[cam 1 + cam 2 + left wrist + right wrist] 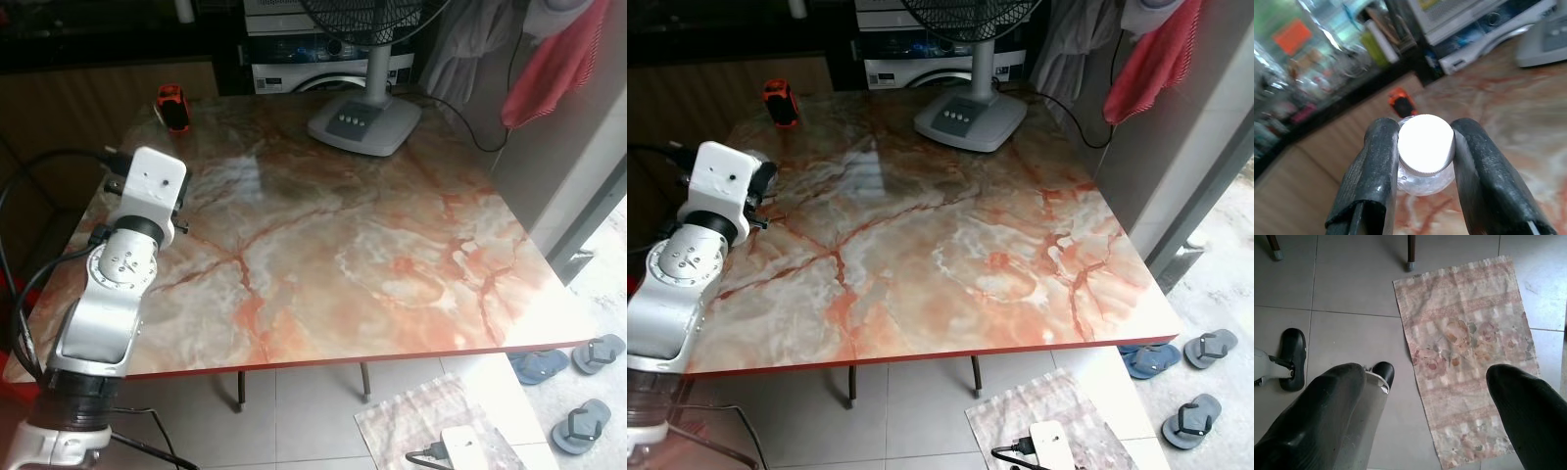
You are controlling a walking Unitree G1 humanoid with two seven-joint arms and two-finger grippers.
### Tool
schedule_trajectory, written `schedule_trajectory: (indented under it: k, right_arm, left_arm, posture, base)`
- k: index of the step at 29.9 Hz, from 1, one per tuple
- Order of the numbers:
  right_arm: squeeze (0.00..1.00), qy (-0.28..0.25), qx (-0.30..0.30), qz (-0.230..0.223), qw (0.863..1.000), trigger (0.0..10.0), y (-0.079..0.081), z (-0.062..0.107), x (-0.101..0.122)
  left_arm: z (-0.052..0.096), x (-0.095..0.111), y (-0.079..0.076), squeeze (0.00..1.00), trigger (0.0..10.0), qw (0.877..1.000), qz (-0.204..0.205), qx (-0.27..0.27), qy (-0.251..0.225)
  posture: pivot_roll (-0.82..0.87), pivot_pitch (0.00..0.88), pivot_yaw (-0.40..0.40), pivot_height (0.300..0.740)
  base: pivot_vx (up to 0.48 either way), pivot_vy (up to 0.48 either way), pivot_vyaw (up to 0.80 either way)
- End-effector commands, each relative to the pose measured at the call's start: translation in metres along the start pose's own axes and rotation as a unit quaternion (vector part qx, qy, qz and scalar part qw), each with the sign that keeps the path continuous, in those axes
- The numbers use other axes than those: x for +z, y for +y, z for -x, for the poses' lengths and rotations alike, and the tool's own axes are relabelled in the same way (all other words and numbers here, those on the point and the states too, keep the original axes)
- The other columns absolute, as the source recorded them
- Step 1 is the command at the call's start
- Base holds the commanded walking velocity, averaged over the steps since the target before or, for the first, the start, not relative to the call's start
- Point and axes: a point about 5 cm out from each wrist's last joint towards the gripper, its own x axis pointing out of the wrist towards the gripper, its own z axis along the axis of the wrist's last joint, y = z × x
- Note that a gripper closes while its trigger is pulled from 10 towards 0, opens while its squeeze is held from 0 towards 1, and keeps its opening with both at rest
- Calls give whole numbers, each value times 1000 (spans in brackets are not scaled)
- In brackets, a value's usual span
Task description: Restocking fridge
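Note:
In the left wrist view my left gripper [1426,133] is shut on a small clear bottle with a white ribbed cap [1426,145], one black finger [1371,166] on each side of its neck. It is held over the left part of the marble-patterned table [323,245]. In the eye views my silver left arm [127,264] reaches over the table's left edge, and its white wrist housing [157,186] hides the fingers and the bottle. My right gripper [1427,377] hangs open above the tiled floor, nothing between its fingers.
A fan's grey base [364,122] stands at the table's back, an orange-and-black object [172,106] at its back left corner. A patterned mat [1464,357] lies on the floor. Blue sandals [578,392] are at the right, a red cloth [554,69] hangs above.

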Motion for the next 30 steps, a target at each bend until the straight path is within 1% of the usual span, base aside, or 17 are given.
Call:
schedule_trajectory:
  k: [1, 4, 5, 6, 10, 13, 14, 15, 17, 18, 20, 21, 22, 24, 25, 27, 30]
  right_arm:
    - [0, -2, -2, -9, 1000, 10000, 1, 0, -1]
    - [0, -2, -3, -11, 1000, 10000, 2, 0, 0]
    - [0, -2, -2, -13, 1000, 10000, 2, 0, 0]
    - [0, -2, -2, -13, 1000, 10000, 2, 0, 0]
    - [0, -4, -3, -18, 1000, 10000, 2, 0, 0]
    - [0, -5, -3, -18, 1000, 10000, 2, 0, 0]
    - [0, -4, -4, -18, 1000, 10000, 2, 0, 0]
    - [0, -4, -4, -18, 1000, 10000, 2, 0, 0]
    - [0, -4, -4, -18, 1000, 10000, 1, 0, 0]
    - [0, -6, -5, -22, 1000, 10000, 1, 0, 0]
    - [0, -8, -6, -26, 1000, 10000, 1, 0, 0]
    - [0, -10, -8, -27, 1000, 10000, 1, 0, 0]
    - [0, -10, -8, -27, 1000, 10000, 1, 0, 0]
    - [0, -10, -7, -22, 1000, 10000, 0, 0, 1]
    - [0, -10, -7, -19, 1000, 10000, 0, 0, 1]
    - [0, -10, -8, -17, 1000, 10000, 0, 0, 1]
    - [0, -11, -10, -18, 1000, 10000, -1, 0, 2]
  left_arm:
    - [7, 10, 0, 0, 10000, 998, -28, 44, -41]
    - [11, 5, -2, 0, 10000, 998, -22, 55, -35]
    - [17, -2, -5, 0, 10000, 996, -36, 73, -44]
    - [17, -2, -5, 0, 10000, 996, -36, 73, -44]
    - [28, -15, -8, 0, 10000, 993, -57, 91, -44]
    - [35, -19, -8, 0, 10000, 991, -84, 94, -52]
    - [39, -21, -11, 0, 10000, 989, -104, 89, -62]
    - [42, -23, -13, 0, 10000, 988, -113, 87, -62]
    - [44, -25, -14, 0, 10000, 988, -115, 87, -61]
    - [48, -29, -15, 0, 10000, 989, -103, 94, -55]
    - [51, -31, -15, 0, 10000, 990, -88, 101, -49]
    - [52, -25, -16, 0, 10000, 988, -75, 111, -71]
    - [52, -24, -16, 0, 10000, 988, -72, 113, -77]
    - [51, -14, -20, 0, 10000, 985, -69, 109, -114]
    - [51, -6, -24, 0, 10000, 980, -87, 95, -150]
    - [52, 2, -31, 0, 10000, 974, -104, 69, -188]
    - [53, 3, -42, 0, 10000, 976, -86, 21, -201]
  posture:
    - [-13, 0, 58, 740]
    - [-12, 0, 61, 740]
    - [-13, 0, 66, 740]
    - [-13, 0, 66, 740]
    - [-6, 5, 67, 740]
    - [5, 11, 64, 740]
    - [5, 11, 64, 740]
    - [5, 11, 64, 740]
    - [2, 16, 65, 740]
    - [1, 16, 64, 740]
    - [4, 21, 56, 740]
    - [8, 24, 50, 740]
    - [8, 24, 50, 740]
    - [22, 28, 37, 740]
    - [22, 28, 37, 740]
    - [16, 29, 35, 740]
    - [13, 30, 36, 740]
  base:
    - [0, 0, 0]
    - [0, 0, 0]
    - [0, 0, 0]
    - [0, 0, 0]
    - [0, 0, 0]
    - [0, 0, 0]
    - [0, 0, 0]
    - [0, 0, 0]
    - [0, 0, 0]
    - [0, 0, 0]
    - [0, 0, 0]
    - [0, 0, 0]
    - [0, 0, 0]
    - [0, 0, 0]
    - [0, 0, 0]
    - [0, 0, 0]
    - [0, 0, 0]
